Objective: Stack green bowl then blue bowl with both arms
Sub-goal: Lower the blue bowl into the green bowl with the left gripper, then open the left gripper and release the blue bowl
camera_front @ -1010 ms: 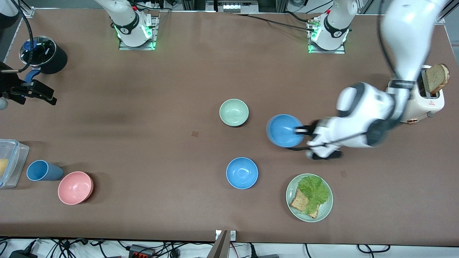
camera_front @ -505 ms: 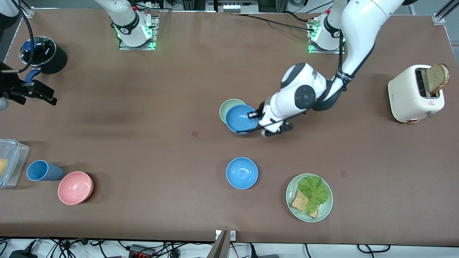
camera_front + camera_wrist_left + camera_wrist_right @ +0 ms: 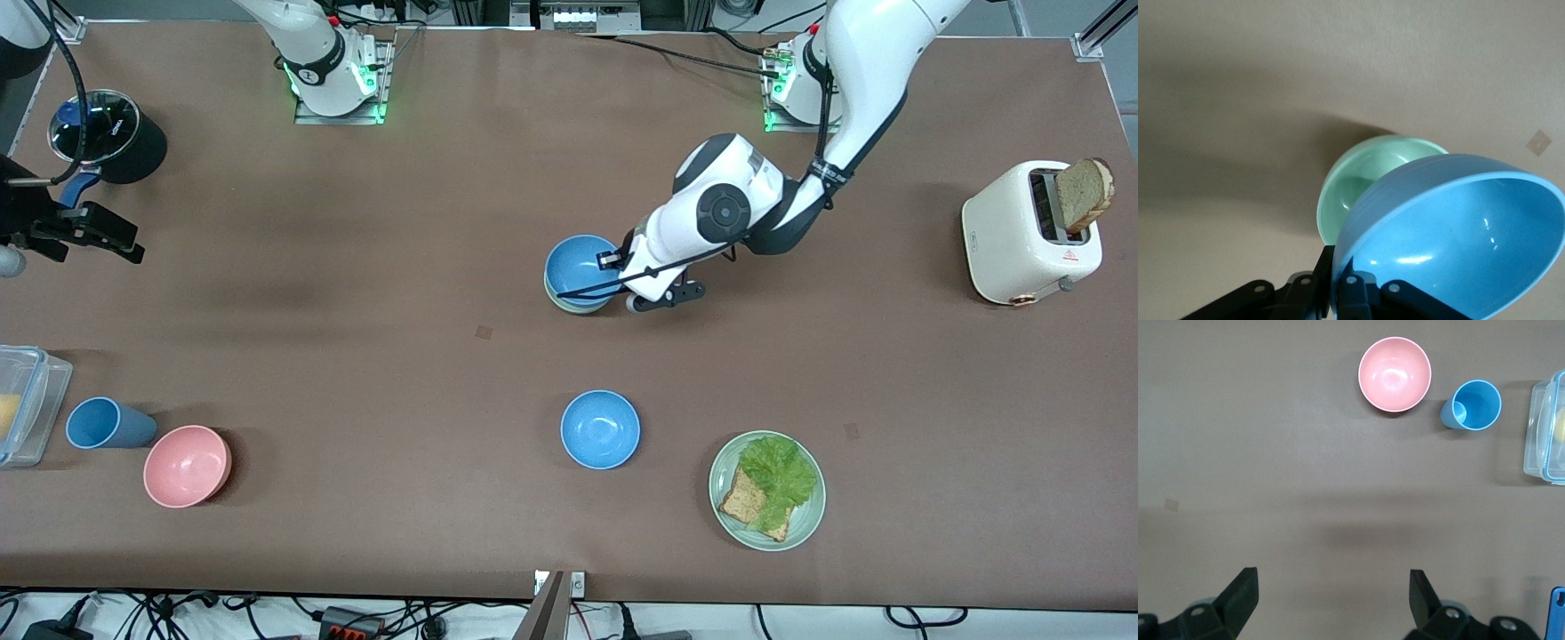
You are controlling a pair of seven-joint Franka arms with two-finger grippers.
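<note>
1. Left gripper (image 3: 612, 260) is clamped on the rim of the blue bowl (image 3: 580, 266), holding it tilted right over the green bowl (image 3: 1361, 179).
2. Right gripper (image 3: 1331, 593) waits with fingers spread wide, up over bare table (image 3: 1271, 453) at the right arm's end.
3. Green bowl sits mid-table, mostly covered.

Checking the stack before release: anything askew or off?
Yes. The glossy sky-blue bowl in the left gripper hangs tilted and off-centre over the pale mint-green bowl, not yet nested. No spills or damage visible.
</note>
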